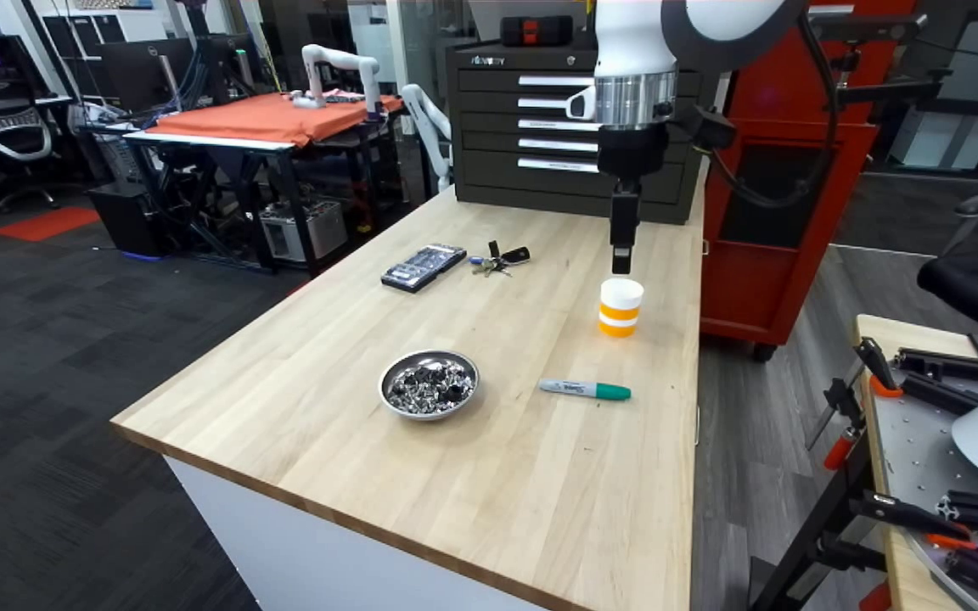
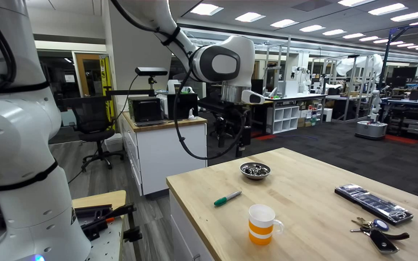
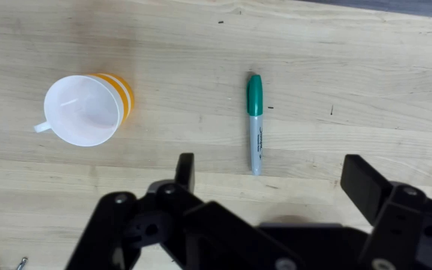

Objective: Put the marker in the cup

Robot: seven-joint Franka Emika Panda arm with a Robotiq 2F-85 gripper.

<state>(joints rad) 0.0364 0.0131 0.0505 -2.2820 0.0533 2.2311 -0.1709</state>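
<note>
The pincer (image 3: 268, 167) is held above the worktop (image 1: 489, 492), its fingers (image 3: 362, 187) spread wide. The marker (image 3: 255, 127) is seen lying near the robot-side long edge. Along that edge, the cup (image 1: 621, 310) is stood upright. The bowl (image 2: 255, 175) is set nearer the short edge opposite the chest (image 1: 540, 191); case (image 2: 372, 203) and keys (image 2: 382, 241) are placed towards the other long edge.

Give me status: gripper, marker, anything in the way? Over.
Gripper open, nothing held, above the table. Marker capped, lying on the table, outside the upright cup. Bowl nearby, off the marker-to-cup line.
</note>
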